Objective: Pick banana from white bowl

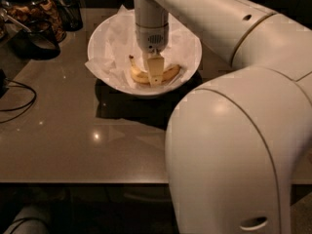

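The white bowl [101,39], lined with crumpled white paper, stands at the back middle of the brown table. The yellow banana [138,75] lies curved in the bowl's near half, its dark stem tip pointing up to the left. My gripper [155,76] reaches straight down into the bowl and sits on the middle of the banana, hiding that part. The banana's two ends show on either side of it. My large white arm fills the right side of the view.
A glass jar of snacks [34,9] and dark cups [68,6] stand at the back left. A black cable [19,101] loops on the left edge. A dark shadow [122,106] lies under the bowl. The table's front edge [73,182] runs across the bottom.
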Motion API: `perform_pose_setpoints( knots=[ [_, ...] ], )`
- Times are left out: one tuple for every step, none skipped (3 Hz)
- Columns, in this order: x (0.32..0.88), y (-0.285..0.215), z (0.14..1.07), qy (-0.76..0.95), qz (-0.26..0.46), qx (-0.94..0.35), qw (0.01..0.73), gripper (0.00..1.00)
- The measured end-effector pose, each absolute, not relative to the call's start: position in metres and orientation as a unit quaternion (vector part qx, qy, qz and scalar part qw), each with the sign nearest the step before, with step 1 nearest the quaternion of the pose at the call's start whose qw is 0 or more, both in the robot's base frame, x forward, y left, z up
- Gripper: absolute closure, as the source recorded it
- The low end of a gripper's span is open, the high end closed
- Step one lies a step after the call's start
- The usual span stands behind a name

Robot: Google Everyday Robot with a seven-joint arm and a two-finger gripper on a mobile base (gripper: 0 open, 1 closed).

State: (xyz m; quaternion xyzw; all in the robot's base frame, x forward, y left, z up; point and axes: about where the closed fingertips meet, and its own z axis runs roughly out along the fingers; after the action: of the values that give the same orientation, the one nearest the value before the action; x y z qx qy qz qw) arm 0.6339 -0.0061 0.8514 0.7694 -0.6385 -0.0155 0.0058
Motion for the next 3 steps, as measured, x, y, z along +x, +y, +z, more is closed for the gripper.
perform_pose_setpoints(
  knots=[
    [0.6355,-0.0054,0.8470,-0.635,-0.022,0.772,0.006,0.44],
    [0.6362,-0.0064,0.8447,-0.635,-0.025,0.772,0.002,0.63],
    [0.6362,-0.0064,0.8447,-0.635,-0.025,0.772,0.002,0.86]
  ],
)
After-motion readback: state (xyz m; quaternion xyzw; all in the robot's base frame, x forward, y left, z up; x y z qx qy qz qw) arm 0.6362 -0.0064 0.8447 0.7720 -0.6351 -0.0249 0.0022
